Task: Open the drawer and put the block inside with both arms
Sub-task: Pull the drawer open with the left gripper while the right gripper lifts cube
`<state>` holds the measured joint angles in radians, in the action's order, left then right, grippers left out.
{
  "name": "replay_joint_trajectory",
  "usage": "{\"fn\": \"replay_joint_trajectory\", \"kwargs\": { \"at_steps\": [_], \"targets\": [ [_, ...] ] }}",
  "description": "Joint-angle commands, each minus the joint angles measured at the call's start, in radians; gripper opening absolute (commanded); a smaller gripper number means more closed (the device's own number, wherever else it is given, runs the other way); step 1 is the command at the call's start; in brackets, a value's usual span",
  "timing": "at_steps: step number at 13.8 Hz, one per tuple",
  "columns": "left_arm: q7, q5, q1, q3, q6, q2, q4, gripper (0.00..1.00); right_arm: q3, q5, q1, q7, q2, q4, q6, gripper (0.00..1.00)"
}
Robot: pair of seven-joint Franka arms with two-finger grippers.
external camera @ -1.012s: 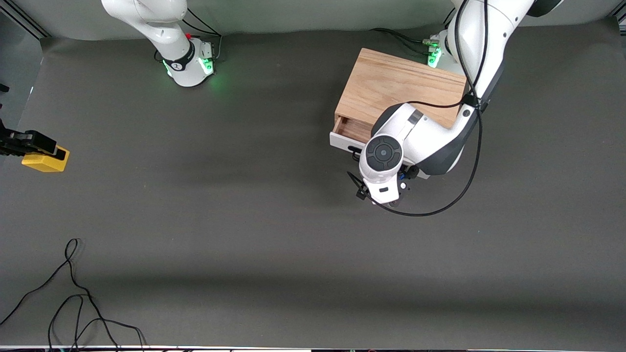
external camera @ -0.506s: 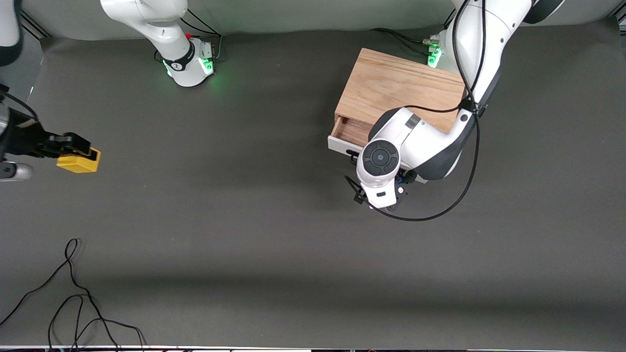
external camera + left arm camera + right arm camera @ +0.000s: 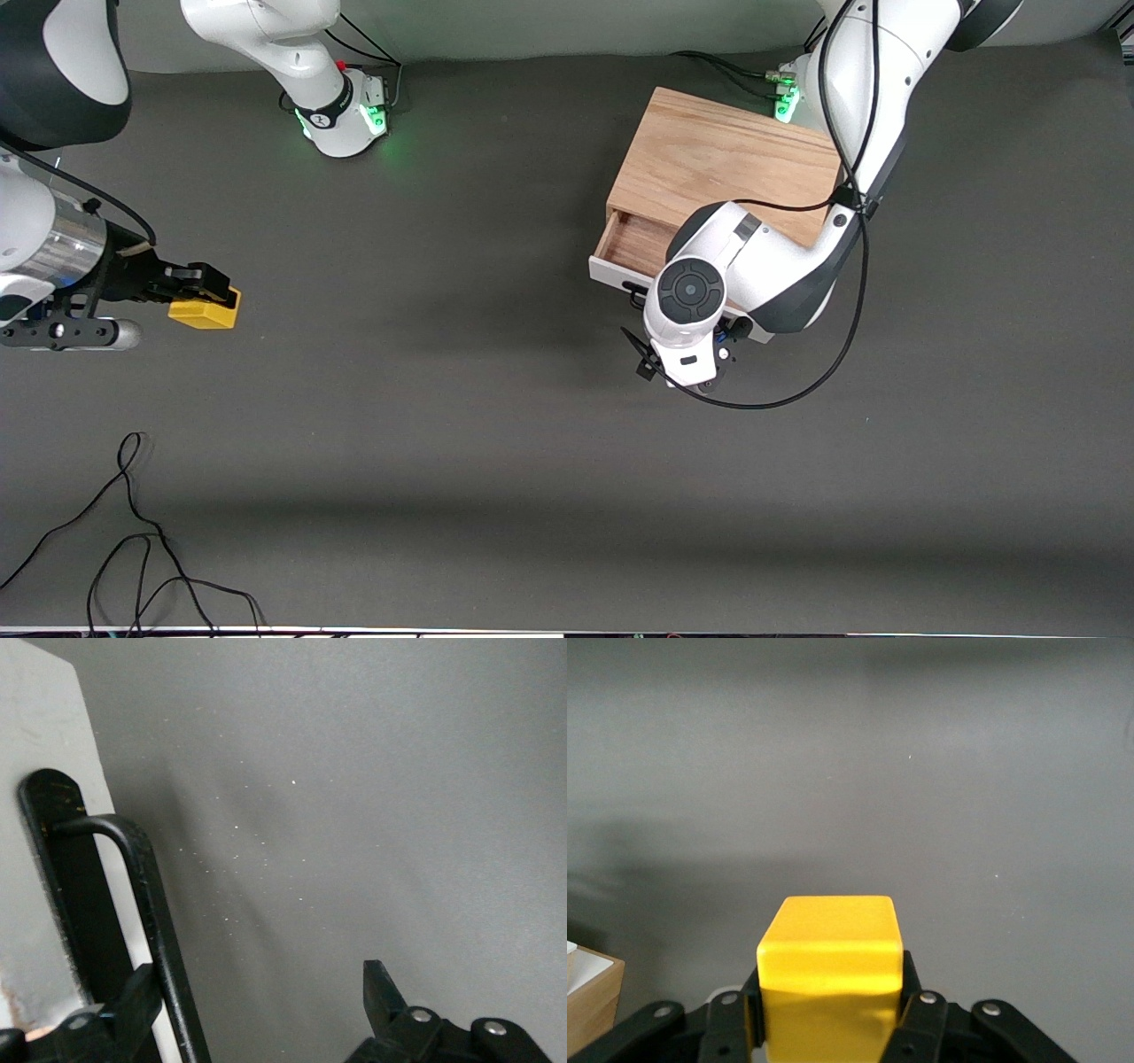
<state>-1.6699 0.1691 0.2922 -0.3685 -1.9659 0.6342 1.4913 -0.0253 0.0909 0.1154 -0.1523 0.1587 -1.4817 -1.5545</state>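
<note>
The grey counter (image 3: pixel 496 443) carries a light-wood cabinet (image 3: pixel 722 159) at the left arm's end. Its drawer (image 3: pixel 631 244) stands partly pulled out, and the black bar handle (image 3: pixel 155 930) on the white front lies between the wide-open fingers of the left tool (image 3: pixel 257 1014), one finger pressing it from behind. At the right arm's end, the right tool (image 3: pixel 199 288) hangs over bare counter, closed tight on the yellow block (image 3: pixel 205 310), which sticks out from its fingertips, well apart from the drawer.
</note>
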Motion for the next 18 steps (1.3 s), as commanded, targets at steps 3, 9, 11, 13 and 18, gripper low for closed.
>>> {"fn": "replay_joint_trajectory", "kwargs": {
  "at_steps": [3,9,11,13,18],
  "targets": [
    [-0.022,0.015,0.033,0.01,-0.093,0.055,-0.106,1.0,-0.008,-0.008,0.007,-0.027,-0.005,-0.005,-0.012,0.0],
    [-0.004,0.033,0.019,0.011,-0.055,0.027,-0.19,1.0,-0.008,-0.008,0.007,-0.027,-0.005,-0.005,-0.012,0.0],
    [0.092,0.037,-0.042,0.011,0.056,-0.022,-0.229,1.0,-0.008,-0.008,0.007,-0.027,-0.005,-0.005,-0.012,0.0],
    [0.229,-0.002,-0.105,0.008,0.169,-0.086,-0.229,1.0,-0.008,-0.008,0.007,-0.029,-0.005,-0.003,-0.012,0.0],
    [0.632,-0.071,-0.278,0.008,0.438,-0.241,-0.212,1.0,-0.007,-0.01,0.095,-0.177,0.045,0.047,-0.018,0.0]
  ]
}}
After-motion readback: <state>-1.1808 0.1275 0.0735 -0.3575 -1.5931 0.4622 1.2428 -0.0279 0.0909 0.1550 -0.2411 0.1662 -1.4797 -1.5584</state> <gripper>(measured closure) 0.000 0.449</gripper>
